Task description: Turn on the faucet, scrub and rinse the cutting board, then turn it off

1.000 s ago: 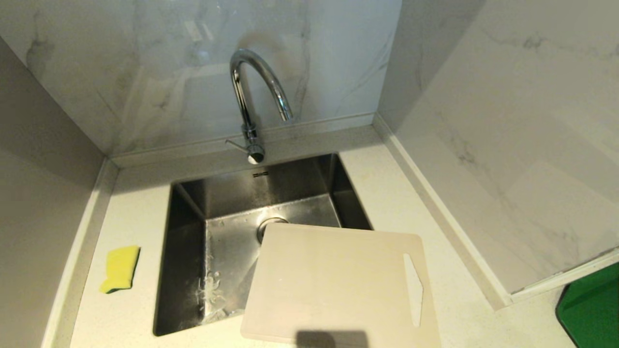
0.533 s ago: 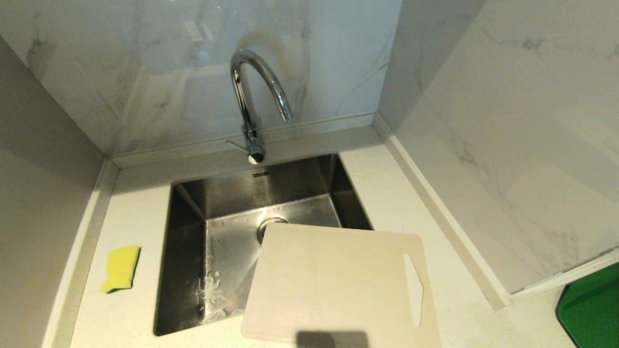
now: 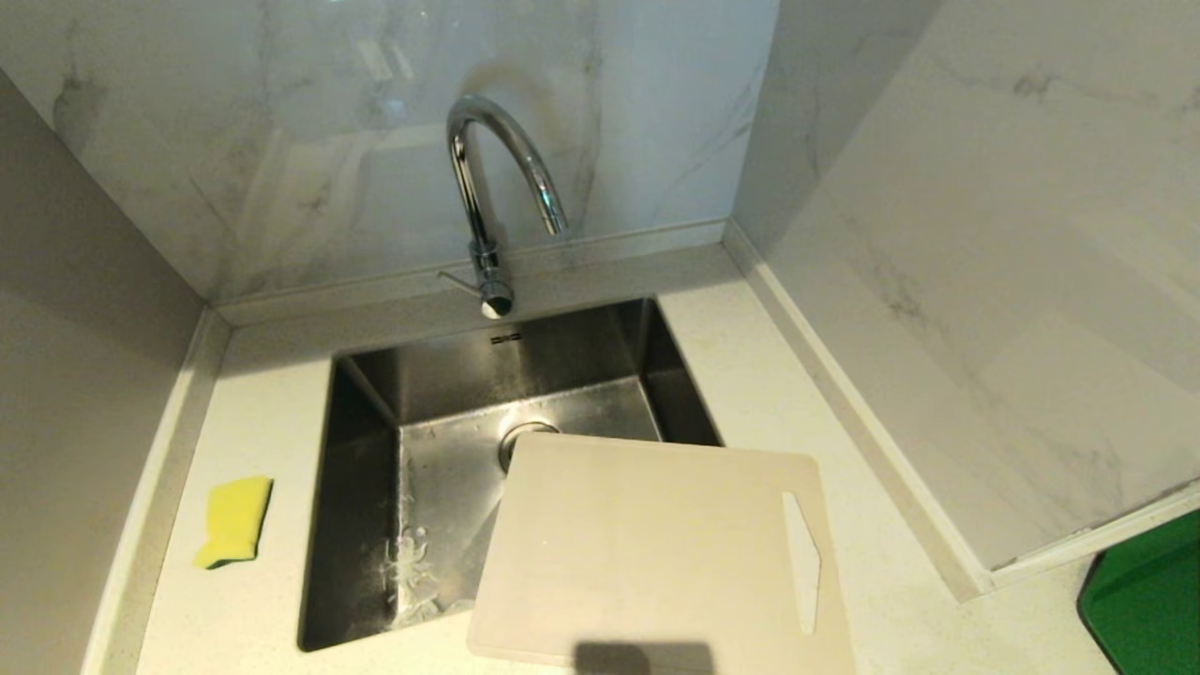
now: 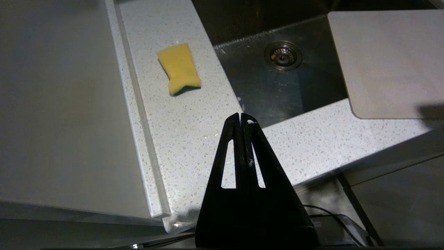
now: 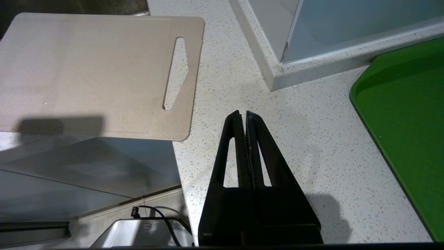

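Nothing moved; cutting board [image 3: 647,548] half over sink [image 3: 375,525]

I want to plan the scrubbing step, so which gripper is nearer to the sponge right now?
Left. The left gripper, shut, hangs over the counter's front edge just short of the sponge. The right gripper, shut, is beyond the cutting board, on the far side of the sink from it.

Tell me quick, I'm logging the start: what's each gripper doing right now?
Left gripper: closed, holding nothing, above the counter's front edge.
Right gripper: closed, holding nothing, over the counter beside the cutting board.
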{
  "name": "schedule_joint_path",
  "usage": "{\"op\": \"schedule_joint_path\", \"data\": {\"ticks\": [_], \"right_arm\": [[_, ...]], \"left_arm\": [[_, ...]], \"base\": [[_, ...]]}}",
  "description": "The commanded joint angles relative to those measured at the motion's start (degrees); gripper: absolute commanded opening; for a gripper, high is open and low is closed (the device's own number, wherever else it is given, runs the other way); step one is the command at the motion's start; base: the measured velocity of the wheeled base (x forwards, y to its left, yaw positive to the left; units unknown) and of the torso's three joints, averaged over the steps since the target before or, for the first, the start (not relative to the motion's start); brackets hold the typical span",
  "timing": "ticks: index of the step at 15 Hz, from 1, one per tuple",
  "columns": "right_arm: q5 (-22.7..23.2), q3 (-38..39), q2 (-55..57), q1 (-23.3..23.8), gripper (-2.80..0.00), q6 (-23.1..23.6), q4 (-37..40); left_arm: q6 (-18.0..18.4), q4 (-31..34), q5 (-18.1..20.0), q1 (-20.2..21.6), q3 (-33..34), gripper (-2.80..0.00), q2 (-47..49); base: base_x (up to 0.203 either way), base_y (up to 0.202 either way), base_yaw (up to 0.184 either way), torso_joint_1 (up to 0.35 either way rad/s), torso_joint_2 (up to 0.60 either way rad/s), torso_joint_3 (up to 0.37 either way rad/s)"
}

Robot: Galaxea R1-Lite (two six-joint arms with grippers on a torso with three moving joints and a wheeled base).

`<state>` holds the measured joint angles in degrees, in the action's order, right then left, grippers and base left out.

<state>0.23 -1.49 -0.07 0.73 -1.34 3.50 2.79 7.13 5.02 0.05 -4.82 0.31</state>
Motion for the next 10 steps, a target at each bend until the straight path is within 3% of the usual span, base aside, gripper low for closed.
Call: {"op": "schedule_joint_path", "data": {"ticks": [1,4,8,10], "right_arm": [[0.04,-0.01,-0.01,0.04,-2.8,-0.02,0.02],[0.04,-0.01,-0.01,-0.03,-2.8,0.02,0.02],[0.04,-0.01,-0.01,0.04,-2.8,0.0,0.02],[0.04,-0.01,-0.01,-0.03,-2.8,-0.06,0.02]], "left_arm": [[0.11,-0.52,-0.66,0.03,0.44,-2.8,-0.31],[-0.16,-1.76,-5.18,0.01,2.96,-2.8,-0.31],[-0.68,-4.66,-4.96,-0.02,3.65,-2.8,-0.31],[-2.63,-4.75,-5.27,0.04,3.62,-2.8,-0.31]], "base": [[0.0,0.0,0.0,0.0,0.0,0.0],[0.0,0.0,0.0,0.0,0.0,0.0],[0.0,0.0,0.0,0.0,0.0,0.0],[0.0,0.0,0.0,0.0,0.0,0.0]]}}
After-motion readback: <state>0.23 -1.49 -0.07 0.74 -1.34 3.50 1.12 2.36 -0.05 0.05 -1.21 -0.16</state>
